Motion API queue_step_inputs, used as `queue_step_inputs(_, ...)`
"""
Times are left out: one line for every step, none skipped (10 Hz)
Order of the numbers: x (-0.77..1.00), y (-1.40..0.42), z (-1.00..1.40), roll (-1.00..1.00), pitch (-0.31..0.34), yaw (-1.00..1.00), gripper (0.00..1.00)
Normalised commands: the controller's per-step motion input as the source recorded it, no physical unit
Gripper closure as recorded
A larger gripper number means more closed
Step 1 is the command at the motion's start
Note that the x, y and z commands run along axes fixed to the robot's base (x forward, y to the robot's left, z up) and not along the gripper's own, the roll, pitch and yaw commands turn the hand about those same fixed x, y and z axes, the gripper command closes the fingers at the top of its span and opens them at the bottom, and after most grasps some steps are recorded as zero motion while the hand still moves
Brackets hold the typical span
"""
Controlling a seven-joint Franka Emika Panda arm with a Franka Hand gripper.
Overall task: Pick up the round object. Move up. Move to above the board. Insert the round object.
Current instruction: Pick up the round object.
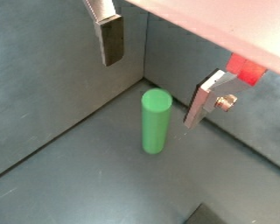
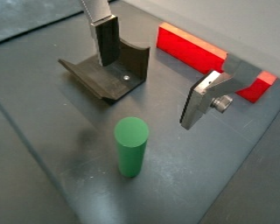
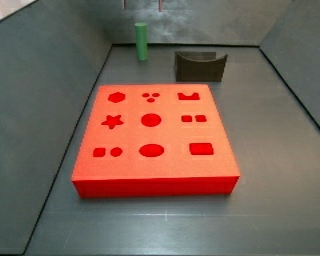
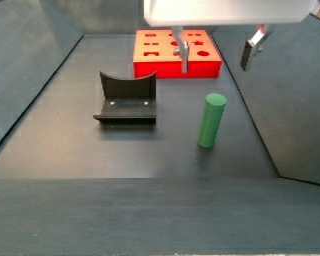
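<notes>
The green peg (image 4: 212, 120) stands upright on the bench floor, near a far corner in a side view (image 3: 141, 40), well apart from the red board (image 3: 153, 140) in the middle. The gripper (image 2: 154, 74) hangs above the peg, fingers (image 1: 111, 40) spread and holding nothing. The dark fixture (image 4: 127, 98) sits beside the peg, seemingly not touching.

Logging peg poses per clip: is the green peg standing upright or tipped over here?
Upright. The green peg stands on end on the floor, round top up, untouched; the open pincer hangs above it.
</notes>
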Motion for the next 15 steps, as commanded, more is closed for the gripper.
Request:
queue_step_inputs(-0.39,0.17,-0.85,0.1,-0.073,0.0,0.0)
queue_step_inputs(-0.15,0.24,-0.77,0.05,-0.02,0.0,0.0)
queue_step_inputs(-0.2,0.61,-0.47,-0.03,0.0,0.0,0.0)
queue_step_inputs(-0.49,0.64,-0.32,-0.08,-0.01,0.0,0.0)
queue_step_inputs(-0.05,0.25,-0.23,-0.09,0.0,0.0,0.0)
queue_step_inputs(0.0,0.0,-0.13,-0.08,-0.061,0.0,0.0)
queue_step_inputs(0.0,0.0,-0.39,-0.02,-0.093,0.0,0.0)
queue_step_inputs(0.04,-0.1,-0.41,0.0,-0.081,-0.03,0.0)
queue_step_inputs(0.0,0.0,-0.36,0.0,-0.064,-0.04,0.0)
queue_step_inputs(0.0,0.0,-0.19,-0.02,-0.024,-0.02,0.0)
queue_step_inputs(0.0,0.0,0.0,0.0,0.0,0.0,1.0)
queue_step_inputs(0.0,0.0,0.0,0.01,0.0,0.0,1.0)
queue_step_inputs(0.0,0.0,0.0,0.02,0.0,0.0,1.0)
queue_step_inputs(0.0,0.0,0.0,0.0,0.0,0.0,1.0)
queue_step_inputs(0.0,0.0,0.0,0.0,0.0,0.0,1.0)
